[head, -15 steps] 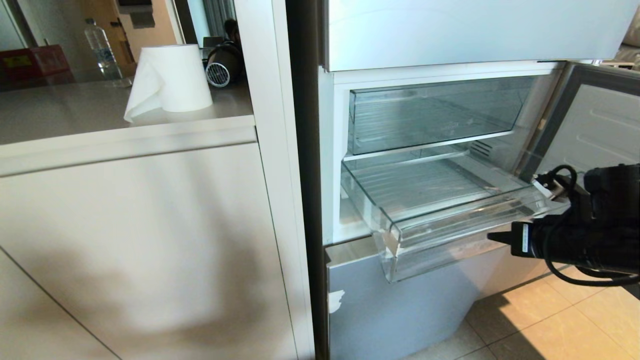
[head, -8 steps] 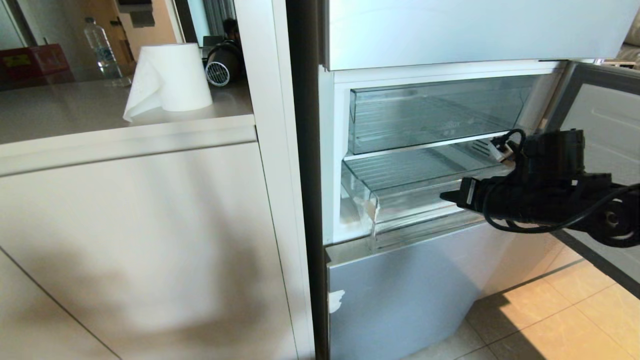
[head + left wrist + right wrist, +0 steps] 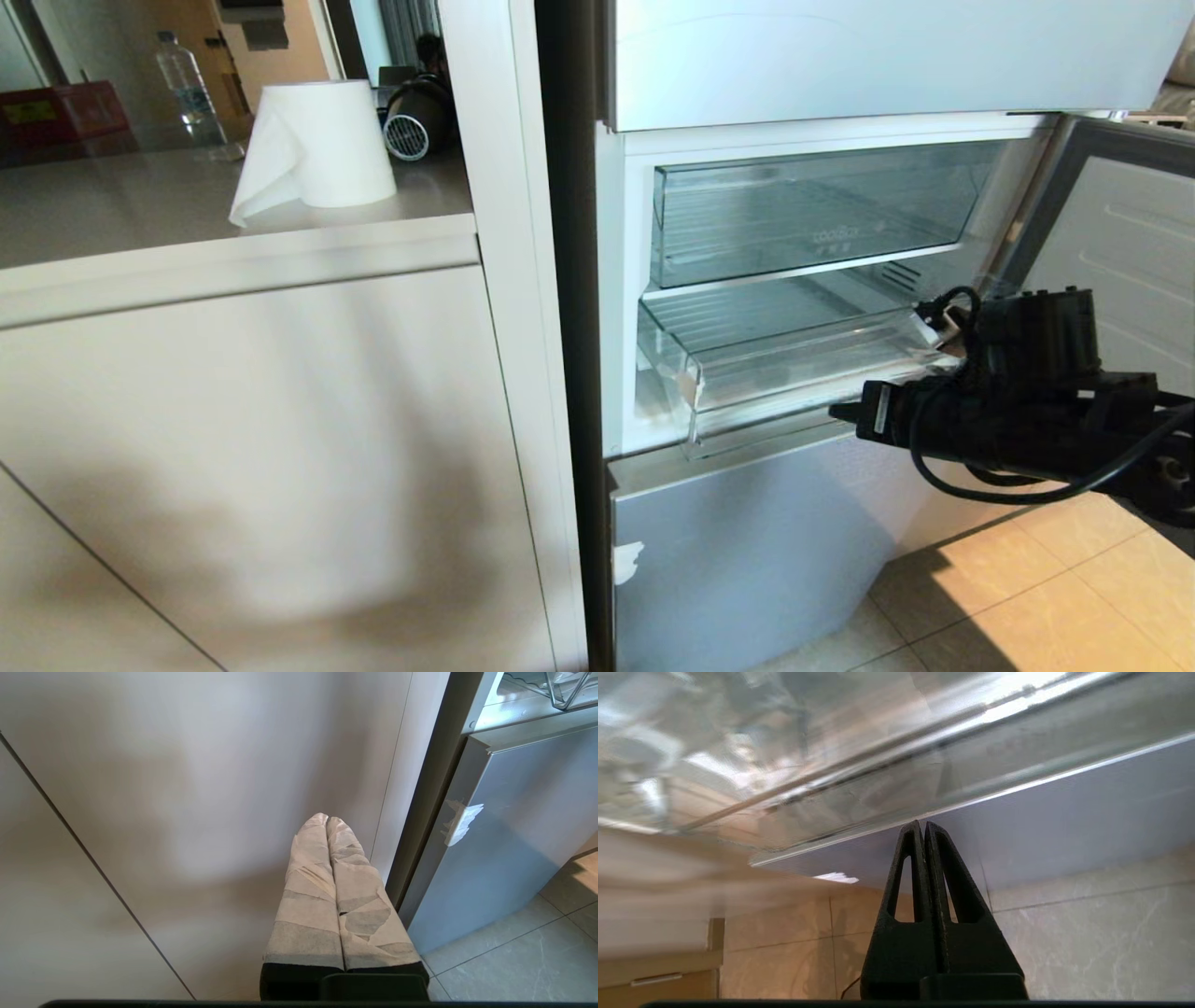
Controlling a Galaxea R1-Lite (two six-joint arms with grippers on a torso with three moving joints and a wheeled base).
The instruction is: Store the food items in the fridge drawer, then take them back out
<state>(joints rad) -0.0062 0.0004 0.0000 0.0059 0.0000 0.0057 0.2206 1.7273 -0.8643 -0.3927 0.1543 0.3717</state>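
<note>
The fridge drawer [image 3: 794, 373] is a shallow clear pull-out with a ribbed floor. It sits almost fully inside the fridge, with only its thick front lip standing out. My right gripper [image 3: 840, 411] is shut and empty, level, just in front of and below the right part of that lip. In the right wrist view its black tips [image 3: 923, 823] sit right under the drawer's clear lip [image 3: 878, 788]. My left gripper [image 3: 327, 819], with taped fingers, is shut and parked low, facing a beige cabinet panel. The food items are out of view.
A taller clear bin [image 3: 812, 215] with faint lettering sits above the drawer. The fridge door [image 3: 1111, 243] stands open at the right, behind my right arm. Below is a grey lower fridge front [image 3: 747, 551] and tiled floor [image 3: 1027, 597]. A paper towel roll [image 3: 317, 145] stands on the counter to the left.
The drawer went from pulled far out to nearly pushed in. My right gripper travelled left with its front lip, then dropped a little below the lip.
</note>
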